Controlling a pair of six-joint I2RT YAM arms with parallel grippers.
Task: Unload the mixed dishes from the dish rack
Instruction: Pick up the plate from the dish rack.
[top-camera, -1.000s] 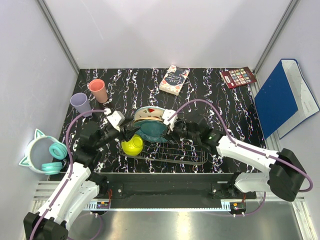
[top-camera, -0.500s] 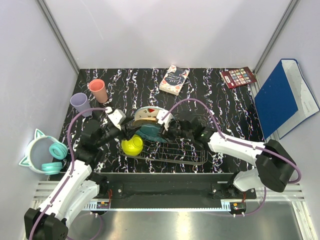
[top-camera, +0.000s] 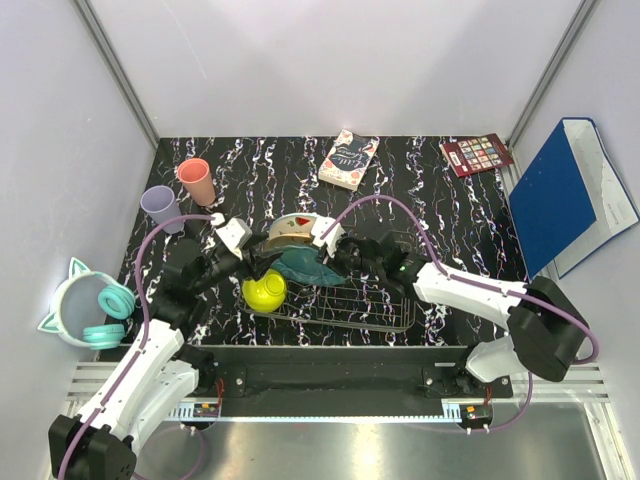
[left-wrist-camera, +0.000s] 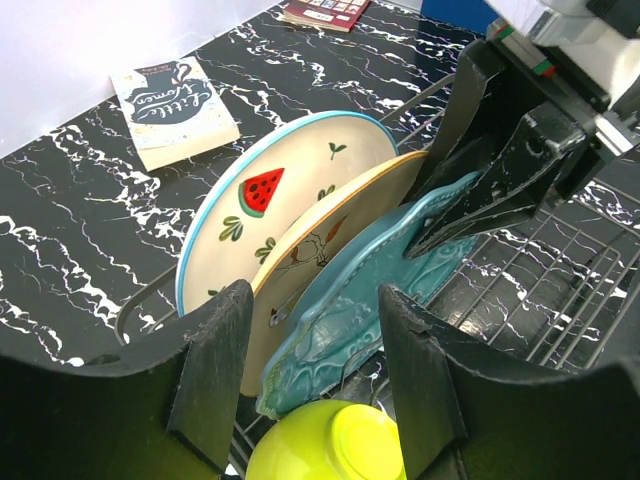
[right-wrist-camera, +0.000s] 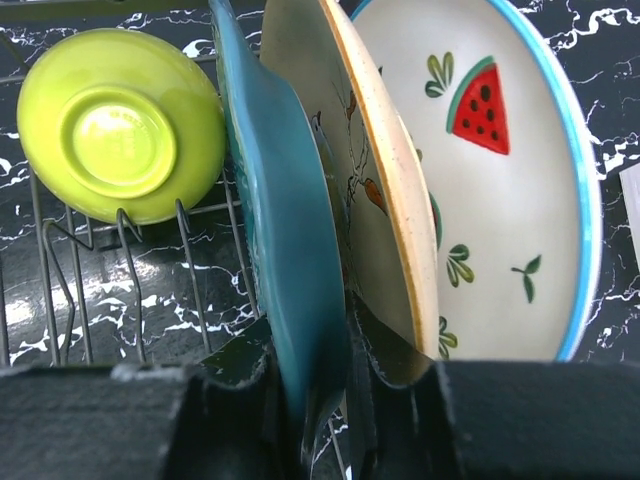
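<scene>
Clearly the right tool (right-wrist-camera: 310, 372) is nearer: reaching from the right, it is pinched narrow on the rim of the teal scalloped plate (right-wrist-camera: 285, 200), which stands on edge at the left end of the dark wire dish rack (top-camera: 372, 312), the peach branch-patterned plate (right-wrist-camera: 380, 170) close on its far side. Pulling should follow the plate's plane, upward. The left tool (left-wrist-camera: 315, 300) hangs half-wide, empty, near the yellow-green bowl (left-wrist-camera: 335, 455).
</scene>
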